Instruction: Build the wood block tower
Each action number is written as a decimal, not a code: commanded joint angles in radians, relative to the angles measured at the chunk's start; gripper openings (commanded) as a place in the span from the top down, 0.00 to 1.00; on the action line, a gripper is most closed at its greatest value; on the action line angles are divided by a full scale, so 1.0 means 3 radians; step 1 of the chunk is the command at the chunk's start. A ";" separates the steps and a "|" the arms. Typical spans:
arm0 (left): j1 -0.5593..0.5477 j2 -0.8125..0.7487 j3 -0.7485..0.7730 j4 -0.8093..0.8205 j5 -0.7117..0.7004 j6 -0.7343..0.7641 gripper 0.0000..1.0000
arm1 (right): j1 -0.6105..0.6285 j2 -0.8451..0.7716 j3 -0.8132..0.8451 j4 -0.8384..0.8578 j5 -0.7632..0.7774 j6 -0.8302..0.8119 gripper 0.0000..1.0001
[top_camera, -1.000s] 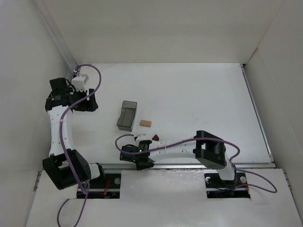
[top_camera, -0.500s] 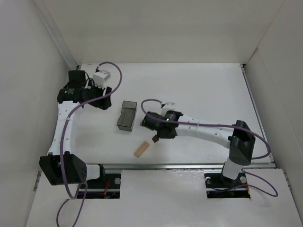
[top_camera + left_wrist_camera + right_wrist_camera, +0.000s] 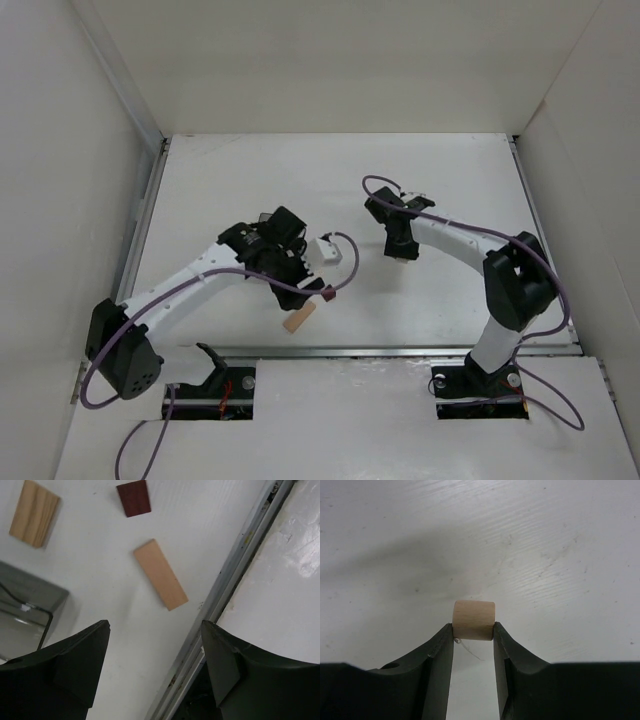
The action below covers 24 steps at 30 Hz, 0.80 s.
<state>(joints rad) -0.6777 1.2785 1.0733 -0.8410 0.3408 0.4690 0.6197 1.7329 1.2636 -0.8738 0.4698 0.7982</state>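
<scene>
A pale tan flat plank [image 3: 299, 318] lies near the table's front edge, also in the left wrist view [image 3: 160, 581]. A dark red-brown cube [image 3: 327, 295] sits just beyond it [image 3: 134, 498]. A tan block [image 3: 34, 513] lies beside the cube; the left arm hides it from above. My left gripper [image 3: 296, 272] is open and empty [image 3: 155, 665], hovering above the table short of the plank. My right gripper [image 3: 400, 245] is shut on a small round tan piece [image 3: 473, 620], held at the fingertips [image 3: 473, 630] low over bare table at the right middle.
The dark grey see-through bin [image 3: 25, 610] lies left of the blocks, hidden under the left arm in the top view. A metal rail [image 3: 400, 350] runs along the front edge, right of the plank in the left wrist view [image 3: 235, 570]. White walls enclose the table.
My left arm swung from the far left back corner to the centre, over the bin. My right arm moved from the middle of the table's front edge to the right middle, carrying the small tan piece.
</scene>
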 commanded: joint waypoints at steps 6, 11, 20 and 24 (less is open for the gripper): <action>-0.0543 0.0564 -0.0172 0.0261 -0.0548 -0.0260 0.29 | -0.0143 -0.0289 -0.0091 0.0264 -0.0104 -0.0293 0.94; -0.0681 0.0846 -0.0387 0.0609 -0.0854 -0.0382 0.29 | -0.0215 -0.0453 -0.0183 0.0325 -0.0104 -0.0293 0.94; -0.0681 0.1275 -0.0387 0.0906 -0.0886 -0.0413 0.37 | -0.0317 -0.0514 -0.0219 0.0391 -0.0104 -0.0365 0.94; -0.0681 0.1403 -0.0356 0.0906 -0.0809 -0.0413 0.56 | -0.0348 -0.0515 -0.0249 0.0392 -0.0104 -0.0396 0.94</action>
<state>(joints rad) -0.8799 1.6539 0.9611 -0.5968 0.0757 0.3561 0.5247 1.6161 1.1919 -0.7933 0.4328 0.6979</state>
